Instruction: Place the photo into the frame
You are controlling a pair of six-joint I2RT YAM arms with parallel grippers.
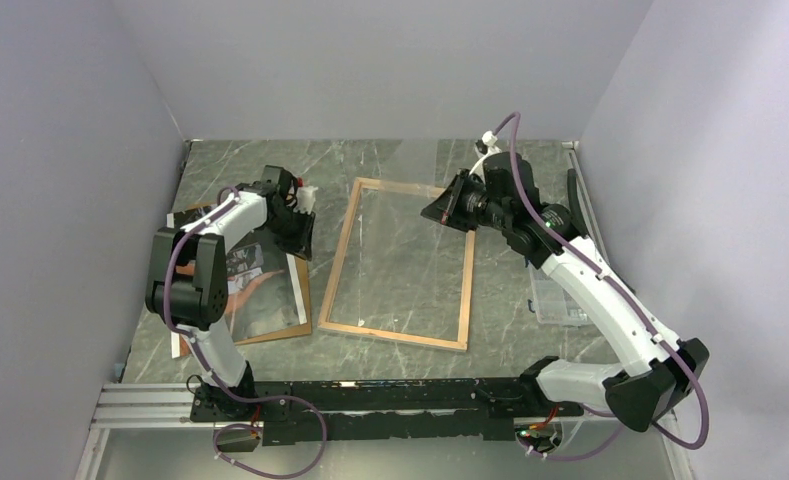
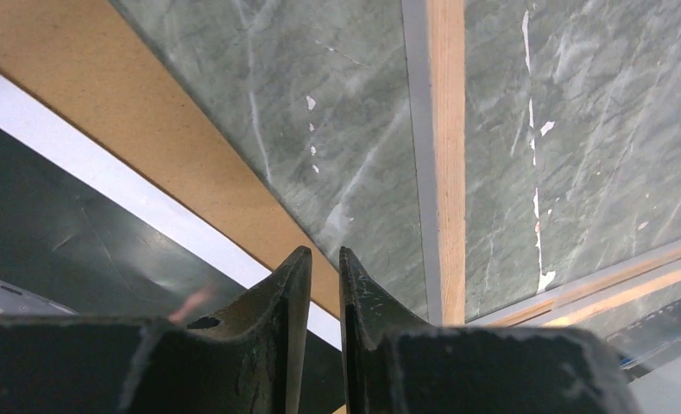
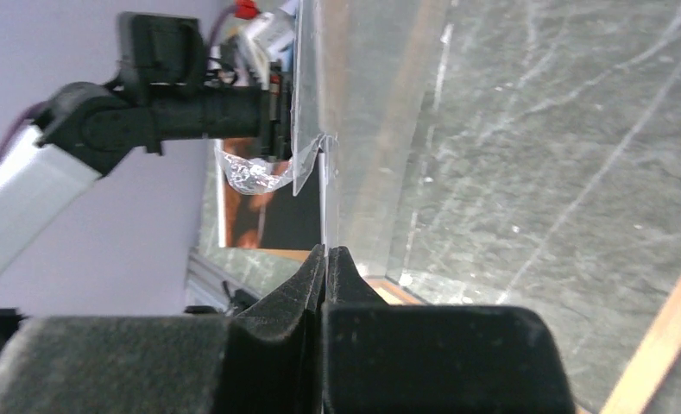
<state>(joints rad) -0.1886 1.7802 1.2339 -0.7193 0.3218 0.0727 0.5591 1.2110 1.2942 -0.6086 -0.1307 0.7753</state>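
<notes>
The frame (image 1: 400, 330) lies flat mid-table with its pale wood back up; one rail shows in the left wrist view (image 2: 446, 155). The photo (image 1: 255, 290), dark with orange tones, lies on the brown backing board (image 1: 270, 333) left of the frame. In the left wrist view I see the photo's dark face (image 2: 78, 250) and the board (image 2: 147, 112). My left gripper (image 1: 302, 240) (image 2: 324, 252) hovers over the photo's right edge, jaws a narrow gap apart, nothing between them. My right gripper (image 1: 438, 208) (image 3: 326, 248) is shut on the edge of a clear sheet (image 3: 354, 103), held tilted above the frame's far end.
A clear plastic box (image 1: 555, 300) sits at the right by the right arm. Grey walls close in on the left, back and right. The arms' mounting rail (image 1: 370, 400) runs along the near edge. The left arm shows in the right wrist view (image 3: 147, 121) beyond the sheet.
</notes>
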